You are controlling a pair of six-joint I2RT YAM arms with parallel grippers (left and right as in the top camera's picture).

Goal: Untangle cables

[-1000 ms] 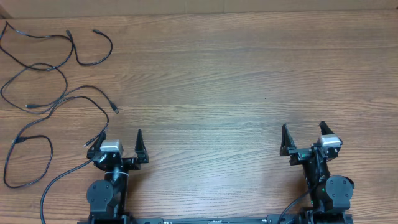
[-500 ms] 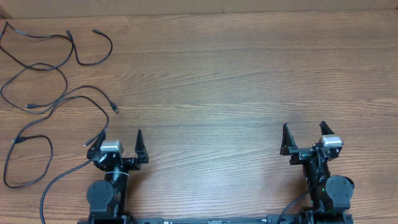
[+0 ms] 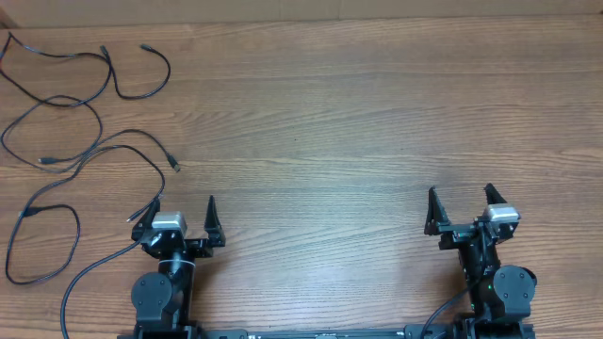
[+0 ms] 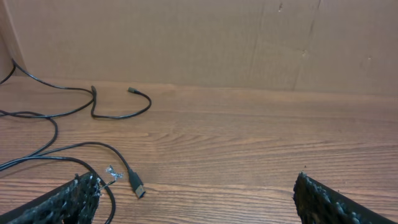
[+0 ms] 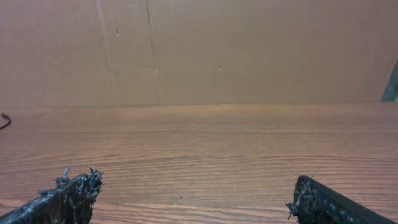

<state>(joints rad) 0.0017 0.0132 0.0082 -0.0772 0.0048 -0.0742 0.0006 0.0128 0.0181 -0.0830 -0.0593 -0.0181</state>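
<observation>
Over on the far left of the bench, the cables lie spread in loose black loops, crossing one another in a few spots rather than bunched into a tight knot; some run off the left edge of the overhead view, so I cannot tell how many there are. One small plug end sits on the wood just ahead of the left gripper, and another plug rests farther back near the brown cardboard wall. The left gripper stands spread wide with nothing between its fingers, parked raised at the near edge, with the nearest cord close beside its outer finger. The right gripper is likewise wide open and empty, well apart from the cables on the other side of the bench, facing only bare wood. As I judge it, the trouble would come from picking at a crossing: a pinch there could catch two cords at once and draw the loops into a tighter snarl. A pull on one strand could also drag its neighbours along or off the left edge. These cords are thin and flat against the wood, so the fingers might simply slide over them.
</observation>
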